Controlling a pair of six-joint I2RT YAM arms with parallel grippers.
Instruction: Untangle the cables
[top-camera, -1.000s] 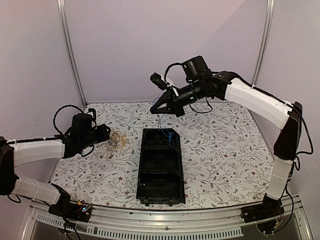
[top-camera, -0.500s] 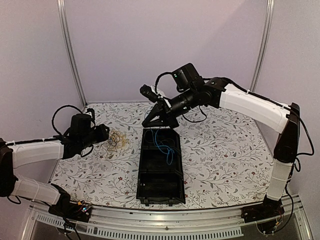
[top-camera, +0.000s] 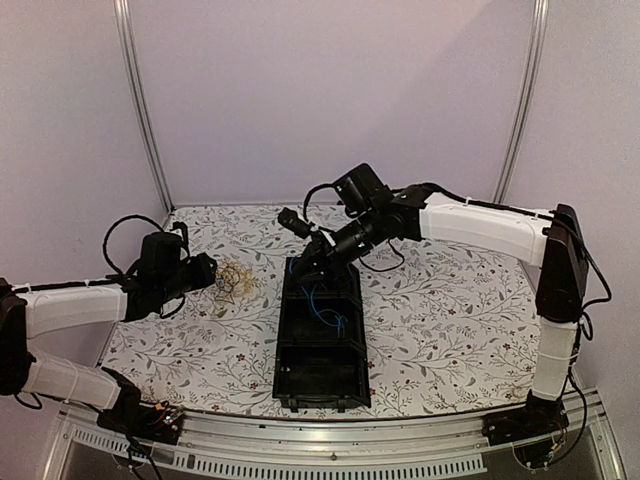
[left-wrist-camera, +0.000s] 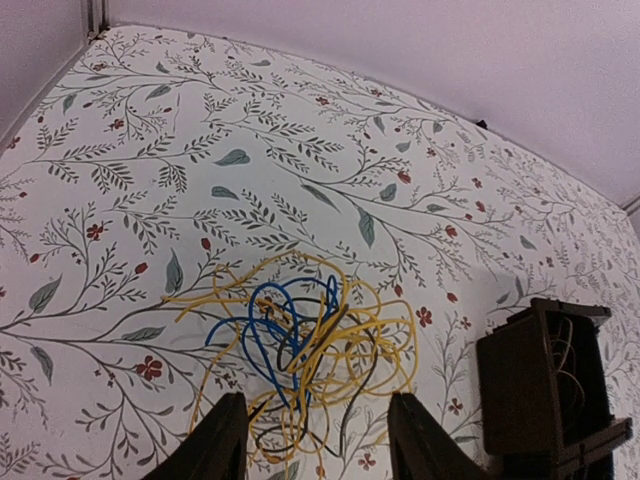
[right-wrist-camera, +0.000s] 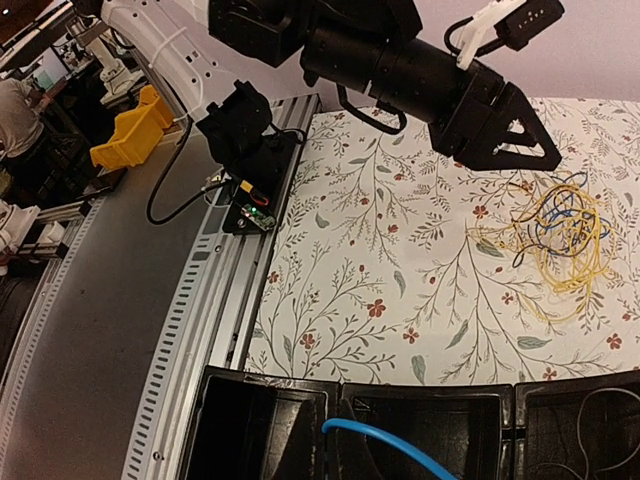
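Floral tabletop (top-camera: 450, 300) — left gripper (left-wrist-camera: 315, 408) half open over the cable tangle (left-wrist-camera: 300, 340), right gripper (top-camera: 303, 270) pinching a blue cable (right-wrist-camera: 390, 440) above the tray (top-camera: 282, 355).

Left arm (top-camera: 75, 308) and right arm (top-camera: 480, 225): my long links are sleeved in smooth white, the joints matte black. Elbow block (top-camera: 562, 270) on the right is all black and rounded. Thick black cables (top-camera: 118, 235) loop off my wrists. Left gripper (right-wrist-camera: 540, 155): black wedge with triangular cut-outs, round black barrel behind it, white bracket (right-wrist-camera: 485, 25) on top. My left fingers (left-wrist-camera: 222, 440) are black, flat, blunt-tipped. Left base (right-wrist-camera: 245, 135) is black and lumpy, with a small green circuit board (right-wrist-camera: 257, 216) beside it.
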